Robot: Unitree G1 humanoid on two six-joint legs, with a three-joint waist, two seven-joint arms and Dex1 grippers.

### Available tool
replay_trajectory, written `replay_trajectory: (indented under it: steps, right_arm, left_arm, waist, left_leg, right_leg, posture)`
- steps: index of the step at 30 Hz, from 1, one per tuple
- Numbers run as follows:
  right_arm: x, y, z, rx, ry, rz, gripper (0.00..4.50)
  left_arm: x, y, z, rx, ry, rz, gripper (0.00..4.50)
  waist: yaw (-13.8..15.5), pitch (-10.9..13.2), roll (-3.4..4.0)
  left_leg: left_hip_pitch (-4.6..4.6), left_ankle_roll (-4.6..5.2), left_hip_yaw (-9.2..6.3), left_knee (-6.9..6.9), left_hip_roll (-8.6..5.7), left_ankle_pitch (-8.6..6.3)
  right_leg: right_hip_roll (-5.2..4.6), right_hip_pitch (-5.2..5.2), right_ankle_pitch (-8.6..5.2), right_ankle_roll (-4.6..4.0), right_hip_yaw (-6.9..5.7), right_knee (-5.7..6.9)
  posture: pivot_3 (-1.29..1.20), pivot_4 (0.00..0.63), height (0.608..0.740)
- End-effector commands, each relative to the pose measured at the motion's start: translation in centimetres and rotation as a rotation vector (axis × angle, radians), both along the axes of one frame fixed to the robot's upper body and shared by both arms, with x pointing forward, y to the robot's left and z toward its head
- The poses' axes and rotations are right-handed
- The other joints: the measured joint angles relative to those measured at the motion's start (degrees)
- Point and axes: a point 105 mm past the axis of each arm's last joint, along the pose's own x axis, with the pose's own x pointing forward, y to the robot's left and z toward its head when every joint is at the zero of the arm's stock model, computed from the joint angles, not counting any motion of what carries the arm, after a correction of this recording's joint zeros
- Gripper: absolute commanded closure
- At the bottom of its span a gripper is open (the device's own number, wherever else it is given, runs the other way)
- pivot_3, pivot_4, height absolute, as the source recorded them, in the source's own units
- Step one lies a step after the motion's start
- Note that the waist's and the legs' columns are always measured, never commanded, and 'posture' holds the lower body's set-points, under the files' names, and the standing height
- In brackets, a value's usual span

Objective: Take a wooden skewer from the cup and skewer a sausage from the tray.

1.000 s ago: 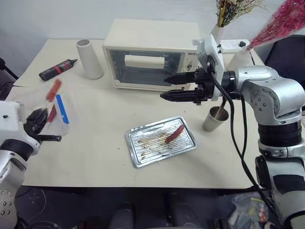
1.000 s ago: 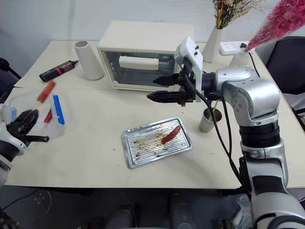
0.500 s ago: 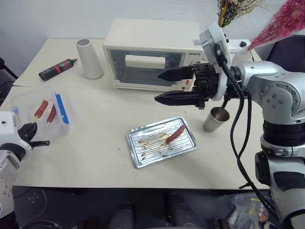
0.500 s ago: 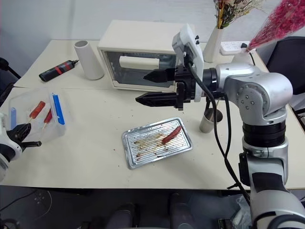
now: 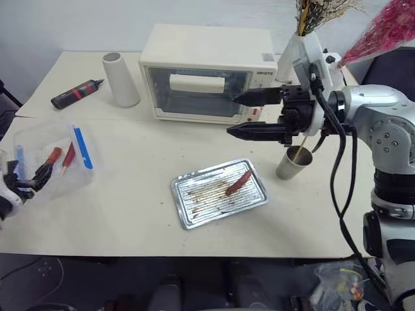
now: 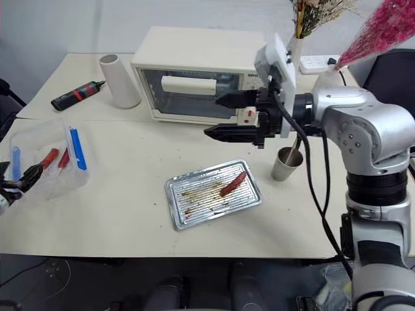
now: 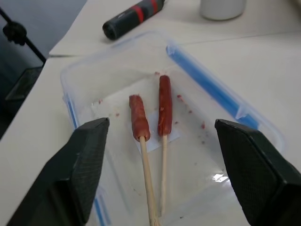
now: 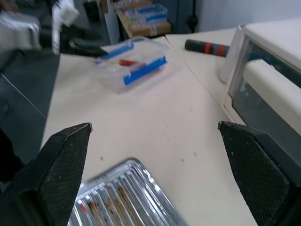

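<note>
From my head camera, the sausage (image 5: pixel 238 183) lies alone on the metal tray (image 5: pixel 194 210) near the middle of the table (image 5: pixel 130 214). The grey cup (image 5: pixel 290 162) sits just right of the tray with a wooden skewer (image 5: pixel 302 139) poking out of it. My right gripper (image 5: pixel 238 114) hangs in front of the toaster oven (image 5: pixel 207 71), above the tray, pointing left, jaws wide apart and holding nothing. My left gripper (image 5: pixel 29 180) is at the table's left edge by the clear plastic box (image 5: pixel 55 162), fingers spread.

Left wrist cam: my two black fingers (image 7: pixel 80 165) stand well apart on either side of that box (image 7: pixel 197 155), where two skewered sausages (image 7: pixel 150 110) lie side by side. A black-and-red marker (image 7: pixel 131 16) lies beyond it.

Right wrist cam: both fingertips (image 8: pixel 66 155) wide open, the tray's ridged corner (image 8: pixel 127 197) between them, the box (image 8: pixel 134 61) farther off, oven at the side.
</note>
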Motion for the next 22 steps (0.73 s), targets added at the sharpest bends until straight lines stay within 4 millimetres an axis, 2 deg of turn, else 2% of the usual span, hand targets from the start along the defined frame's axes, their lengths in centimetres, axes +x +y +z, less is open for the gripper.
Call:
replay_trajectory:
  steps: [1, 2, 4, 7, 10, 12, 16, 22]
  right_arm:
    - [-0.1, -2.0, 0.4, -0.045, -0.057, -0.014, 0.00]
    - [-0.1, -2.5, 0.4, -0.055, -0.057, -0.017, 0.00]
    - [-0.8, -4.7, 0.4, -0.078, -0.014, -0.013, 0.00]
    - [-0.3, -9.8, -0.7, -0.214, -0.029, -0.139, 0.00]
    - [-1.1, -12.4, -1.0, -0.248, 0.009, -0.134, 0.00]
    - [-1.4, -13.9, -1.0, -0.252, 0.025, -0.137, 0.00]
    - [-1.3, -16.1, -1.6, -0.249, 0.057, -0.172, 0.00]
    - [-0.5, -17.9, -2.4, -0.250, 0.074, -0.236, 0.00]
  left_arm:
    - [-2.1, -0.9, 3.0, 0.040, -0.057, -0.102, 0.71]
    - [-2.6, -1.2, 3.3, 0.045, -0.054, -0.134, 0.71]
    - [-4.9, -2.2, 3.8, 0.073, -0.008, -0.260, 0.71]
    - [-9.3, -1.7, 4.0, 0.025, 0.093, -0.368, 0.71]
    - [-10.9, -1.0, 3.8, 0.007, 0.161, -0.386, 0.71]
    - [-11.6, -0.5, 3.8, 0.013, 0.192, -0.388, 0.71]
    - [-11.7, 0.0, 4.2, 0.043, 0.201, -0.391, 0.71]
    - [-10.7, -1.1, 4.0, 0.069, 0.211, -0.448, 0.71]
  waist:
    - [0.0, 0.0, 0.01]
    - [0.0, 0.0, 0.03]
    - [-0.2, 0.0, 0.03]
    - [-0.1, 0.0, 0.03]
    - [-0.1, 0.1, 0.11]
    - [-0.2, 0.1, 0.12]
    - [-0.4, 0.1, 0.12]
    - [-1.4, 0.1, 0.12]
  left_leg:
    - [-0.02, 0.01, 0.01, 0.00, 0.00, -0.02]
    - [-0.02, 0.03, 0.02, 0.00, -0.02, -0.03]
    - [-0.02, 0.03, 0.06, 0.01, -0.03, -0.03]
    - [-0.06, 0.06, 0.09, 0.00, 0.03, -0.13]
    - [0.01, 0.11, 0.56, 0.01, -0.09, -0.23]
    - [0.16, 0.12, 0.83, 0.01, -0.09, -0.22]
    - [0.67, 0.16, 1.13, 0.03, -0.07, -0.20]
    - [0.76, 0.19, 1.28, 0.12, 0.03, -0.18]
  right_leg:
    - [-0.01, 0.00, 0.00, 0.00, 0.00, -0.04]
    - [-0.05, 0.00, 0.00, 0.00, 0.01, -0.06]
    - [-0.05, 0.00, 0.00, 0.00, 0.03, -0.04]
    - [0.02, -0.03, -0.07, -0.13, -0.04, -0.17]
    - [0.25, 0.00, -0.23, -0.39, -0.20, -0.24]
    - [0.35, 0.05, -0.62, -1.09, -0.05, -0.14]
    - [0.53, 0.35, -0.65, -1.13, 0.21, -0.03]
    - [0.58, 0.40, -0.64, -1.11, 0.40, 0.02]
  posture:
    - [0.00, 0.150, 0.740]
    - [0.00, 0.150, 0.740]
    - [0.00, 0.150, 0.740]
    - [0.00, 0.150, 0.740]
    - [0.00, 0.150, 0.740]
    - [0.00, 0.150, 0.740]
    - [0.00, 0.150, 0.740]
    - [0.00, 0.150, 0.740]
